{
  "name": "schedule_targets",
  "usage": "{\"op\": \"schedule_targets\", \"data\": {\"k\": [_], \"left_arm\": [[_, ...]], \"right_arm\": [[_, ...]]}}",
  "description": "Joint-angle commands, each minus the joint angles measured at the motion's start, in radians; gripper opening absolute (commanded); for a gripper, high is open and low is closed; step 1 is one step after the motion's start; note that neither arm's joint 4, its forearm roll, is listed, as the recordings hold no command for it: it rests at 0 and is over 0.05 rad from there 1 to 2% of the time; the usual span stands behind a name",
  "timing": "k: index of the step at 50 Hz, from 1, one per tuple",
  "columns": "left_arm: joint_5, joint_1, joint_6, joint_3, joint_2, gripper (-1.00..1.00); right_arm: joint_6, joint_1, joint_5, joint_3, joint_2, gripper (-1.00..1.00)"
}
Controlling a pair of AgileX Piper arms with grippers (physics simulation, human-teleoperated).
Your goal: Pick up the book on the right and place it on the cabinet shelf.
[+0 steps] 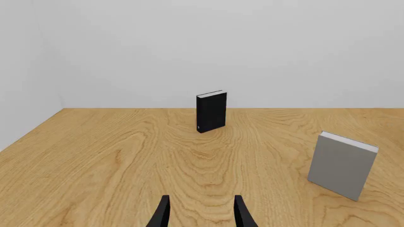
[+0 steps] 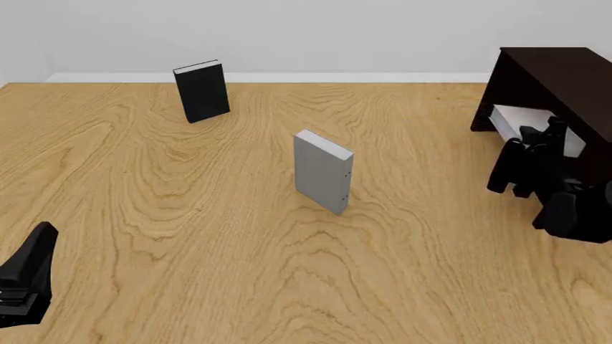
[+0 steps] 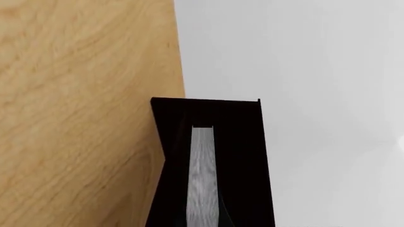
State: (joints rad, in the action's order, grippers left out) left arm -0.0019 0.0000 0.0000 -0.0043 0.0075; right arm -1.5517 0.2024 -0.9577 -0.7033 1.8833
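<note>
The step in hand looked to be the placing itself: the right tool point(image 2: 524, 166) had the book point(image 2: 521, 119) at the mouth of the cabinet point(image 2: 560, 79) at the far right of the surface point(image 2: 191, 215), and in the right wrist view the book point(image 3: 203, 175) ran as a pale strip straight ahead into the dark opening point(image 3: 240, 142). To do this well, I judged the arm should keep the book square to the opening, push it far enough in that its weight sat on the shelf, and let go only once it rested there, then back out along the same line so the fingers did not drag it out again. The right tool seemed to be pinching the book, though its fingertips were lost against the dark arm in the front view and cut off in the wrist view, so that was a reading rather than a certainty. The shelf board could not be made out inside the black interior, nor whether the book touched it. The left tool point(image 1: 201, 213) hung spread and idle over the near left of the surface, facing the black book point(image 1: 211, 111) far off and the thicker grey book point(image 1: 341, 165) nearer, to the right.
</note>
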Motion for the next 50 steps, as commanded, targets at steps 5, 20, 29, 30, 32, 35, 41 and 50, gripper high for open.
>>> {"op": "schedule_targets", "data": {"k": [5, 20, 29, 30, 32, 35, 41, 50], "left_arm": [[0.000, 0.000, 0.000, 0.000, 0.000, 1.00], [0.000, 0.000, 0.000, 0.000, 0.000, 1.00], [0.000, 0.000, 0.000, 0.000, 0.000, 1.00], [0.000, 0.000, 0.000, 0.000, 0.000, 1.00], [0.000, 0.000, 0.000, 0.000, 0.000, 1.00], [0.000, 0.000, 0.000, 0.000, 0.000, 1.00], [0.000, 0.000, 0.000, 0.000, 0.000, 1.00], [0.000, 0.000, 0.000, 0.000, 0.000, 1.00]], "right_arm": [[0.012, 0.019, -0.001, -0.041, 0.020, -1.00], [0.005, 0.044, -0.012, -0.042, 0.038, -1.00], [0.004, 0.046, -0.010, -0.060, 0.058, -1.00], [0.010, 0.045, -0.003, -0.064, 0.059, -1.00], [0.001, 0.061, -0.018, -0.053, 0.064, -1.00], [0.006, 0.057, -0.010, -0.062, 0.068, -1.00], [0.012, 0.059, -0.005, -0.066, 0.066, -1.00], [0.018, 0.058, 0.017, -0.078, 0.072, -1.00]]}}
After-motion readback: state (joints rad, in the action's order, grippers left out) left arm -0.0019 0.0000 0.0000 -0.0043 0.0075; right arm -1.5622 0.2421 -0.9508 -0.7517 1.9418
